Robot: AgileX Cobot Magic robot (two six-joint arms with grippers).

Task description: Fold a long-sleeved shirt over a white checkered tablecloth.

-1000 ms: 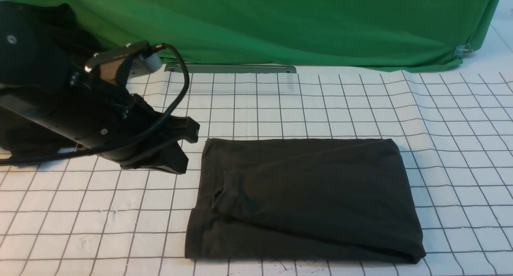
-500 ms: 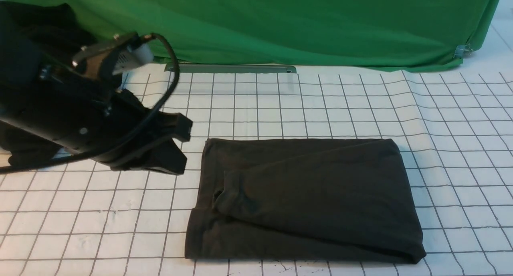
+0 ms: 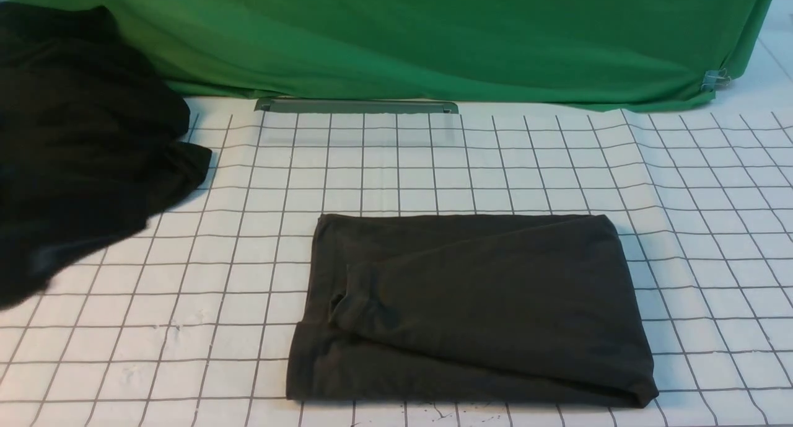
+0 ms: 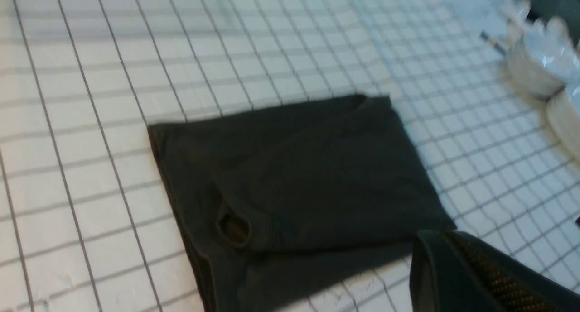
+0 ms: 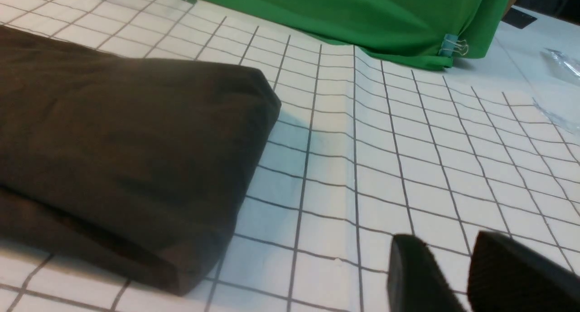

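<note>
Shirt (image 3: pixel 471 309) lies folded into a rectangle at the near middle of the tablecloth (image 3: pixel 712 228), touched by neither pincer. Left pincer (image 4: pixel 480 276) is closed and empty; right pincer (image 5: pixel 457 276) stands narrowly parted, empty.

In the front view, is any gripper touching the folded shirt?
No. The long-sleeved shirt lies folded alone on the white checkered tablecloth, and only the left gripper appears in the front view, away from the shirt.
</note>
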